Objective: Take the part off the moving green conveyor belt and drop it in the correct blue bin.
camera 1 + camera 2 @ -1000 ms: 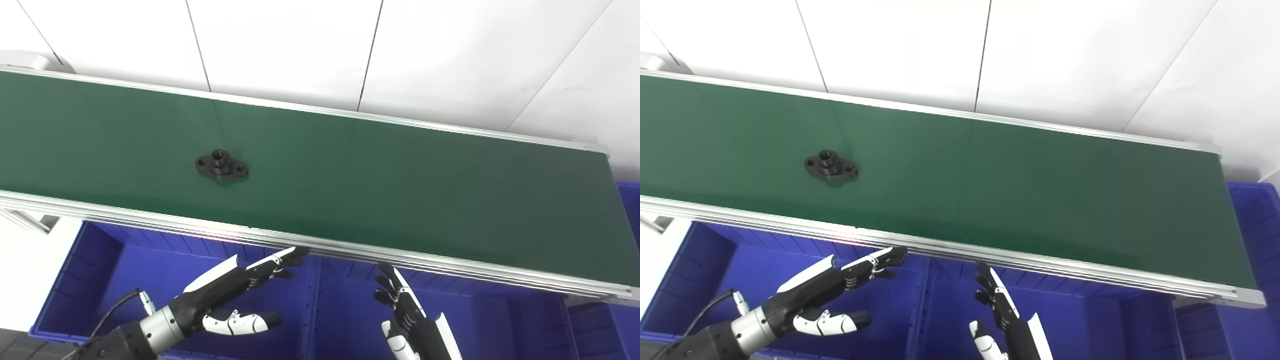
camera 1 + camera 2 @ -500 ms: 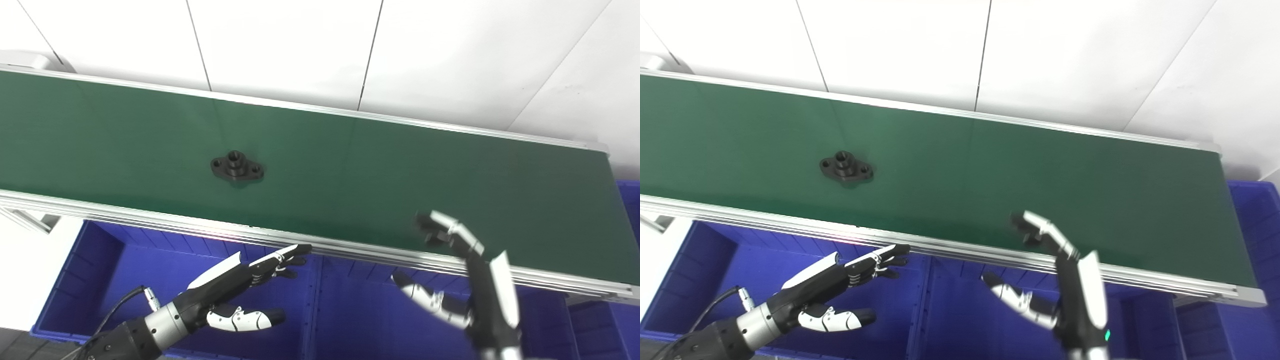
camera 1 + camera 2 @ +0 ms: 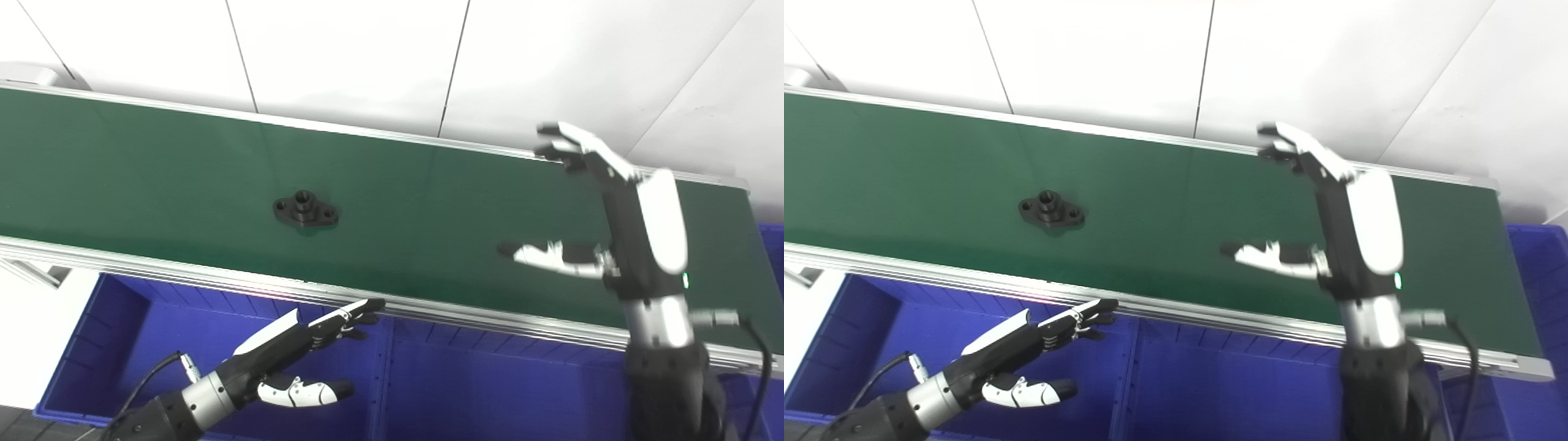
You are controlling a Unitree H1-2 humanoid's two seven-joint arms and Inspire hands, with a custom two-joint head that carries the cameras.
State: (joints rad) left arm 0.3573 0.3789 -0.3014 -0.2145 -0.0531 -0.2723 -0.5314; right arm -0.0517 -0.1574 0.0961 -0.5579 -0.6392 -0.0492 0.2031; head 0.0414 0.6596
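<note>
A black flanged part [image 3: 305, 211] with a raised hub and two bolt holes lies on the green conveyor belt [image 3: 429, 202], left of the belt's middle. My right hand [image 3: 618, 208] is raised over the right portion of the belt, open, fingers spread and thumb pointing left, well to the right of the part. My left hand [image 3: 294, 349] hovers open over a blue bin [image 3: 202, 343] below the belt's near rail, holding nothing.
Blue bins [image 3: 1213, 392] line up side by side under the belt's near aluminium rail [image 3: 429, 306]. Another blue bin [image 3: 1540, 263] sits past the belt's right end. A white panelled wall stands behind the belt.
The part has drifted rightward along the belt. My right hand rose from below the near rail to high over the belt's right portion. The left hand barely moved.
</note>
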